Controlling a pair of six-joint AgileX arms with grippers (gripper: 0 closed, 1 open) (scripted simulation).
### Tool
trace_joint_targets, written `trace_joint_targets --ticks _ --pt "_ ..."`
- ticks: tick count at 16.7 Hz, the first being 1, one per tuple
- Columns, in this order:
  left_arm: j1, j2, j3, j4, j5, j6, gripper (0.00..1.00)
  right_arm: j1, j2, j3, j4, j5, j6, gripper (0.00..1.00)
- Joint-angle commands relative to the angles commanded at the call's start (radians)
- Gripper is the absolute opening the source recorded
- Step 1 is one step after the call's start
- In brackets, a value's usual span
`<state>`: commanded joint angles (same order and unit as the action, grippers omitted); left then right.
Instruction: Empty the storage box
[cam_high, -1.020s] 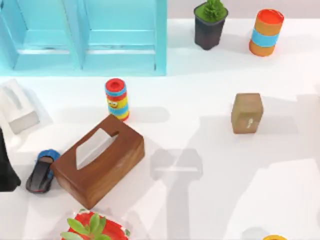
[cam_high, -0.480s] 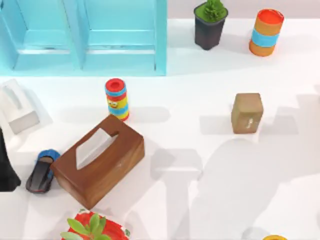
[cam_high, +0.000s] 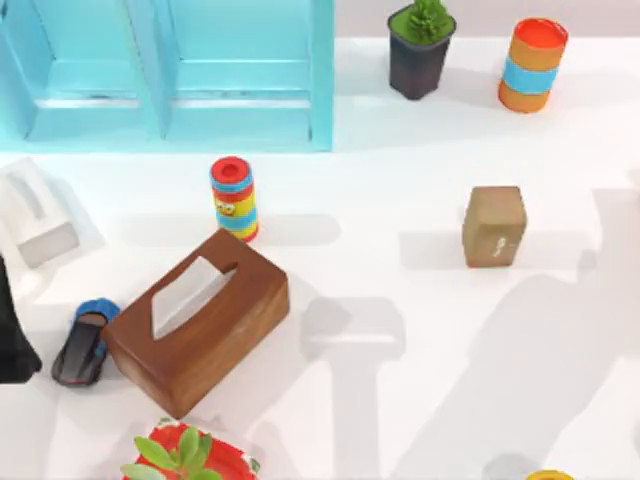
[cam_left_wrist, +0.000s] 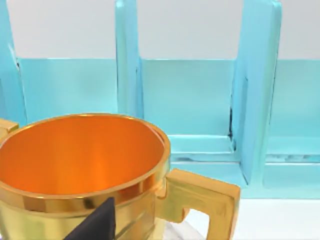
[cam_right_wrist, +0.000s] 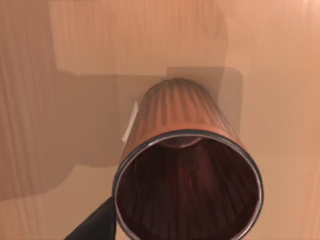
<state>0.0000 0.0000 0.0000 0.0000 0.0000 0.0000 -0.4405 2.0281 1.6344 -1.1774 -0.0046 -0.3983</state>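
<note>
Top view: no object has moved over the last second. The wooden tissue box (cam_high: 196, 320), toy car (cam_high: 82, 343), ring-stack toy (cam_high: 234, 198), wooden block (cam_high: 494, 226) and white box (cam_high: 35, 212) all sit where they were. A black object stands at the 9 o'clock edge, also unchanged. Only the broad shadow at 3–4 o'clock has changed: it has slid outward toward the 4 o'clock corner. My read is that the right arm is swinging away above the table, so this is transit rather than a pick.

The storage box (cam_high: 240, 75) is at 11 o'clock, well apart from the rest. It is cyan with upright dividers, and the bays in sight look bare. By that the emptying looks far along or finished, though I can't confirm it for the bays cut off by the frame.

Left wrist view: a gold cup (cam_left_wrist: 85, 170) with a square handle sits close against the left gripper (cam_left_wrist: 95, 225). Behind it are the storage box's cyan partitions and back wall (cam_left_wrist: 185, 95), with bare shelves. I can't tell whether the gripper is wide, narrow or holding the cup.

Right wrist view: a ribbed copper-brown bin (cam_right_wrist: 187, 175) has its mouth toward the camera, with the right gripper (cam_right_wrist: 95, 225) at its rim over a tan surface. I can't tell its state either.
</note>
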Motion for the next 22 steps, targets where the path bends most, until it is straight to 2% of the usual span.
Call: trace_joint_targets --ticks 4,9,22 --pt "0.000 0.000 0.000 0.000 0.000 0.000 1.00 0.001 0.027 -0.098 0.128 0.000 0.001 1.00" --pt "0.000 0.000 0.000 0.000 0.000 0.000 1.00 0.001 0.033 -0.113 0.146 0.000 0.002 1.00" --pt "0.000 0.000 0.000 0.000 0.000 0.000 1.00 0.001 0.033 -0.113 0.146 0.000 0.002 0.02"
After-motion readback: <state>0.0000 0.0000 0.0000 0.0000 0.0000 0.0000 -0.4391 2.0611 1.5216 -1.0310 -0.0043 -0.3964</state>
